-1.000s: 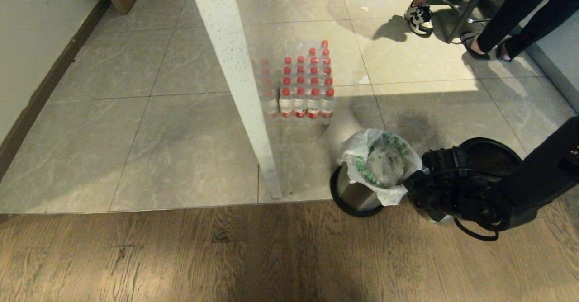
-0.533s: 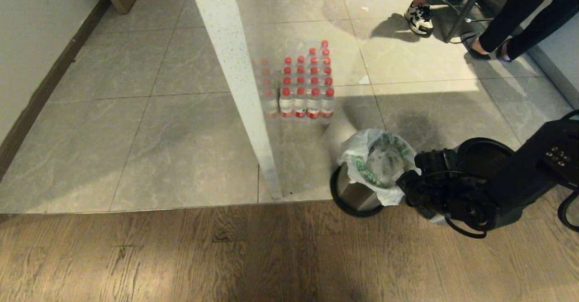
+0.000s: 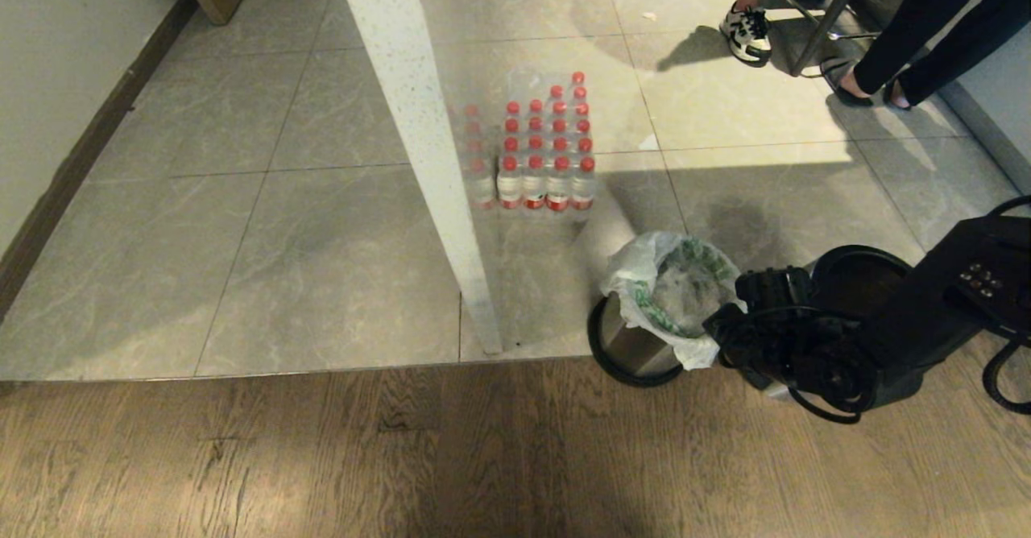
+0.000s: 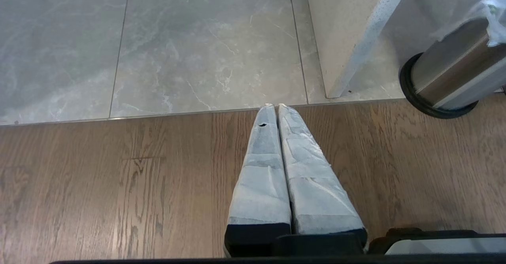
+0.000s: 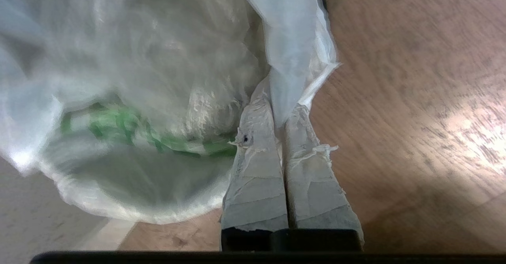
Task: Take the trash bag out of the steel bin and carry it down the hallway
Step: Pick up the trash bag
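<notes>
Your right gripper (image 5: 281,114) pinching the bag (image 3: 672,292) rim, lower right of the head frame, bag sitting in the bin (image 3: 632,349), your left gripper (image 4: 275,110) closed, holding nothing, over wood floor (image 4: 118,185).

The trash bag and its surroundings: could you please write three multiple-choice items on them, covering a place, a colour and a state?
1. Where does the steel bin stand?
A. At the seam between grey tiles and wood floor
B. Against the left wall
C. Beside the people's feet

2. What colour are the caps of the water bottles?
A. Blue
B. Red
C. Green

3. What is the state of the right gripper?
A. Open above the bin
B. Shut on nothing
C. Shut on the trash bag

Answers: 1 A, the head view shows the bin's base straddling the line where tile meets wood. 2 B, every cap in the pack is red. 3 C, the right wrist view shows a white strip of the bag's edge pinched between the closed fingers.
</notes>
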`<state>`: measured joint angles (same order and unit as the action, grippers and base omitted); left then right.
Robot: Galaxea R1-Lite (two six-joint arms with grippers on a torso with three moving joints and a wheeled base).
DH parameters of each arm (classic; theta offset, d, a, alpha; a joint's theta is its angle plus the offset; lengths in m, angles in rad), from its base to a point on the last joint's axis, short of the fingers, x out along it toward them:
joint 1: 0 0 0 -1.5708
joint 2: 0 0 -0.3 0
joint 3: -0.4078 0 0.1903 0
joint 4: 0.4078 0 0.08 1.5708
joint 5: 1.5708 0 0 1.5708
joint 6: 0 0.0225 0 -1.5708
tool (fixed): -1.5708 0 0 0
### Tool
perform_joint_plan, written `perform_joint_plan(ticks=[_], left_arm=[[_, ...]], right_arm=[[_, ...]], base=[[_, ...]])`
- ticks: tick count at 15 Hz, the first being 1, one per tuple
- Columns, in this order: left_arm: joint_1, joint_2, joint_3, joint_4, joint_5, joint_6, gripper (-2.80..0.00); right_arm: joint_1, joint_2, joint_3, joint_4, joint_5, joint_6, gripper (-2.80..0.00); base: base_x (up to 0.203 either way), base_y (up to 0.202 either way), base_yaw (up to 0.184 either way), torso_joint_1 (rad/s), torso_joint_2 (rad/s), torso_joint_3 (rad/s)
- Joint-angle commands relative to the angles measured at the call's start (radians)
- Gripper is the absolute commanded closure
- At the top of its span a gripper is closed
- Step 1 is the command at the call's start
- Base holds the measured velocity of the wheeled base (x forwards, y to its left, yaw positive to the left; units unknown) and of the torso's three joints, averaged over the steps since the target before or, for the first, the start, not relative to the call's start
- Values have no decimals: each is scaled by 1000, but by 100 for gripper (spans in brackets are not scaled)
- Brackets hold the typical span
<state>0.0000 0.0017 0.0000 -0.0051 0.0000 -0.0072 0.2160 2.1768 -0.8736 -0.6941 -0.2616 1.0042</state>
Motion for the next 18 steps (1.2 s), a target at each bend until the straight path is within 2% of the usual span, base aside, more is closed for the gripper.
perform_joint_plan(ticks=[1, 7, 12, 18], left_arm=[[0, 0, 0, 1, 0, 0, 0], [0, 0, 0, 1, 0, 0, 0], [0, 0, 0, -1, -1, -1, 0], [0, 0, 0, 1, 0, -2, 0]], right_arm=[[0, -3, 3, -1, -1, 2, 0], [6, -25, 8, 7, 0, -2, 0], [11, -56, 6, 11, 5, -142, 0], [21, -83, 35, 22, 11, -186, 0]], base=[[0, 0, 0, 0, 0, 0], [0, 0, 0, 0, 0, 0], [0, 0, 0, 0, 0, 0], [0, 0, 0, 0, 0, 0]])
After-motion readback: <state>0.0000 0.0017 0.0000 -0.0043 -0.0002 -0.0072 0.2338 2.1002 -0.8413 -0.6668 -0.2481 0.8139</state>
